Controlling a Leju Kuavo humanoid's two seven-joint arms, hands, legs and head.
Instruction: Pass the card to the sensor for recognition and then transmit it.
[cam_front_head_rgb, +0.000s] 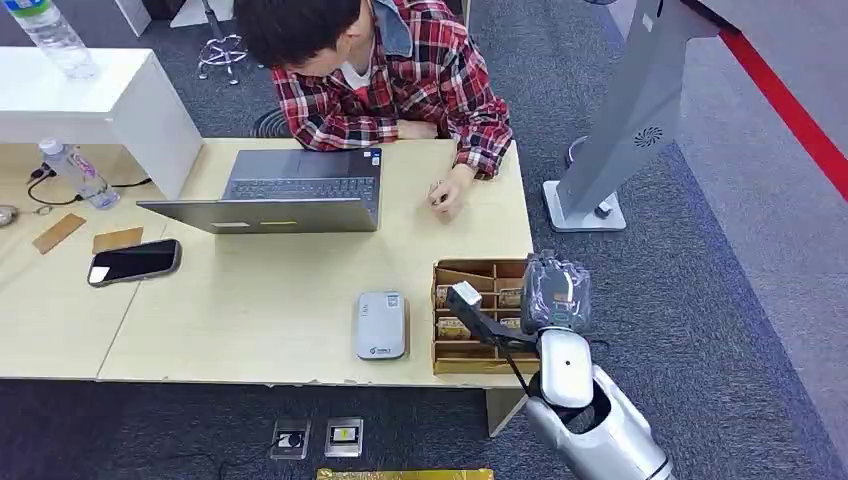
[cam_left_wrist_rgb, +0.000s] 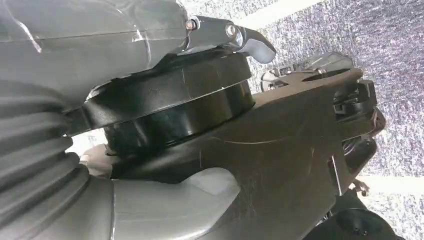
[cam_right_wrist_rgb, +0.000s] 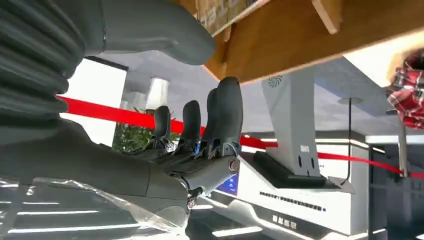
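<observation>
Right hand (cam_front_head_rgb: 555, 292) over the card box (cam_front_head_rgb: 480, 318) at the worktop's (cam_front_head_rgb: 280, 300) front right corner.

The head view shows the box's compartments with cards (cam_front_head_rgb: 453, 327) lying in them and the grey sensor (cam_front_head_rgb: 381, 325) just left of the box near the front edge; the right wrist view looks along the fingers (cam_right_wrist_rgb: 220, 120), spread apart and holding nothing, with the box's wooden wall close by. The left hand (cam_left_wrist_rgb: 150, 75) is too close and cut off to tell how its fingers lie. A person leans at the far edge by a laptop (cam_front_head_rgb: 290, 195).
</observation>
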